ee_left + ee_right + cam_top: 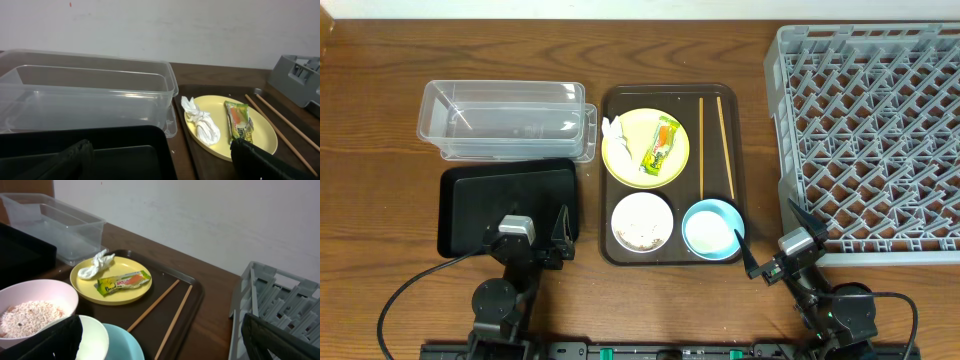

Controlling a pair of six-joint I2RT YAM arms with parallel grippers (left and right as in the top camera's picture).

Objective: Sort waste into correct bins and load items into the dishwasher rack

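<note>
On the dark brown serving tray, a yellow plate holds a crumpled white tissue and a snack wrapper. Two chopsticks lie to its right. A white bowl holds rice scraps. A light blue bowl has a small white cup inside it. The clear tub and black tray are empty at the left. The grey rack is empty at the right. My left gripper is open over the black tray's near edge. My right gripper is open, just right of the blue bowl.
The brown serving tray sits between the bins and the rack. The rack's near left corner is close to my right gripper. Bare wood table shows at the far left and along the front edge.
</note>
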